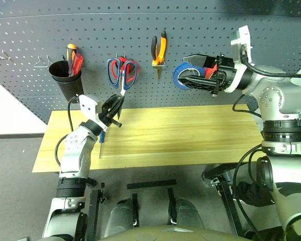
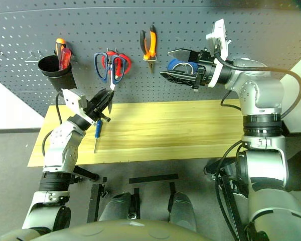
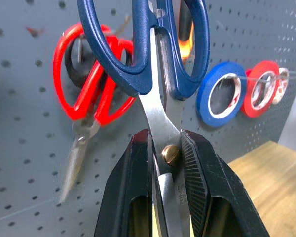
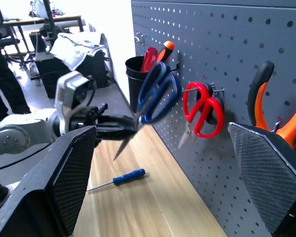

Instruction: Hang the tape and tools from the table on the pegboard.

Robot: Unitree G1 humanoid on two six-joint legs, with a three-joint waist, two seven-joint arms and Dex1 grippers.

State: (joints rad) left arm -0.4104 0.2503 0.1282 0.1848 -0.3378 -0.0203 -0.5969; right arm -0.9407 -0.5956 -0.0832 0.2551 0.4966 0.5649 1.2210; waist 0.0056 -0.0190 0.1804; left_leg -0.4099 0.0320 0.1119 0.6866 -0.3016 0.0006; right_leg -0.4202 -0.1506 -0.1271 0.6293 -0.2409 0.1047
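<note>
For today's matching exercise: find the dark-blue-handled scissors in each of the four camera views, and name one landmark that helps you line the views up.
Left eye view: blue scissors upper left of centre, against the pegboard, clamped by the left gripper.
Right eye view, upper left.
Left wrist view, centre top, blades between the fingers.
Right wrist view, centre.
Shared landmark: the red scissors hanging beside them.

Both eye views look forward and down from the head onto the pegboard [image 1: 155,30] and the worktop [image 1: 190,135] beneath it. The left wrist view sits close against the pegboard, looking along its fingers [image 3: 202,182]. The right wrist view looks sidelong along the pegboard, sharing the blue-handled scissors [image 4: 158,91] held in the left gripper.
</note>
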